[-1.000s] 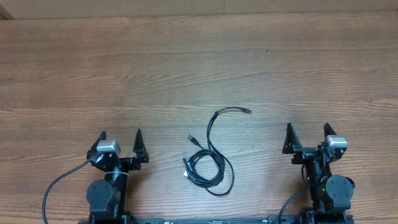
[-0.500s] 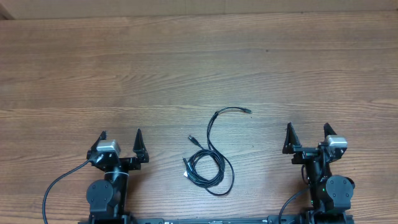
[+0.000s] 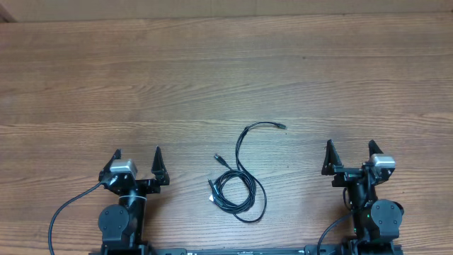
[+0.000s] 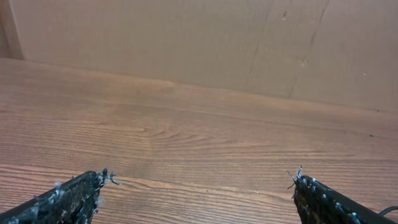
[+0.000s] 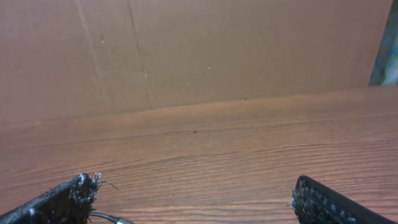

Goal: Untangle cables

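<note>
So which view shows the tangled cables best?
Overhead: the cables lie whole on the table, a loose coil with plug ends trailing out. The left wrist view catches only a thin black strand at its bottom right edge, the right wrist view another at bottom left. Either may be part of them.

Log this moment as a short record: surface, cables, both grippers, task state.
surface: wooden table
cables: black cables in a loose coil with trailing ends, lying flat between the two arms
left: left gripper open, holding nothing, apart from the cables
right: right gripper open, holding nothing, apart from the cables
task state: untangling not yet begun
</note>
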### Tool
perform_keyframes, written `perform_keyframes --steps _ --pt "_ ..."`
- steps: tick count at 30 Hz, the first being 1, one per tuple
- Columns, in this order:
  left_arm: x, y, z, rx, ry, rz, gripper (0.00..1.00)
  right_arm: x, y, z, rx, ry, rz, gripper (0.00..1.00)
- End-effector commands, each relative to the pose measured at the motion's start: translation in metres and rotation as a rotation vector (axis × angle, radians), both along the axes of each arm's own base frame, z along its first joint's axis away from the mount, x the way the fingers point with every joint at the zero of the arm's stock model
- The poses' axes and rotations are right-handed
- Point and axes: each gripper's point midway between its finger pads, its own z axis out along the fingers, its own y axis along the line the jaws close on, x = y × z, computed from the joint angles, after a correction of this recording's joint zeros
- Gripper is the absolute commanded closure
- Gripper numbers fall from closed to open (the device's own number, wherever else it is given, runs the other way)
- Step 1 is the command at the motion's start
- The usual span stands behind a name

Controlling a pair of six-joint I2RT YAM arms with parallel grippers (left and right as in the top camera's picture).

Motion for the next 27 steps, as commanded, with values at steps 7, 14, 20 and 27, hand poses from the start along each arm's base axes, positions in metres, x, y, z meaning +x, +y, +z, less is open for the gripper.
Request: perform_keyframes --steps 7,14,20,27 --pt "0.0 0.005 0.0 -0.01 -0.007 0.03 0.0 0.0 0.0 -0.001 -0.007 -0.006 0.003 0.0" --pt "0.0 0.012 0.012 -0.008 -0.057 0.068 0.0 0.0 0.0 -0.001 -0.007 -0.006 0.003 0.0" --pt "0.0 0.001 0.027 -0.009 -0.119 0.003 0.0 0.0 0.0 -0.001 -0.007 -0.006 0.003 0.0" --pt "-0.008 -0.035 0.05 -0.012 -0.148 -0.207 0.0 0.0 0.0 -0.001 -0.007 -0.006 0.003 0.0"
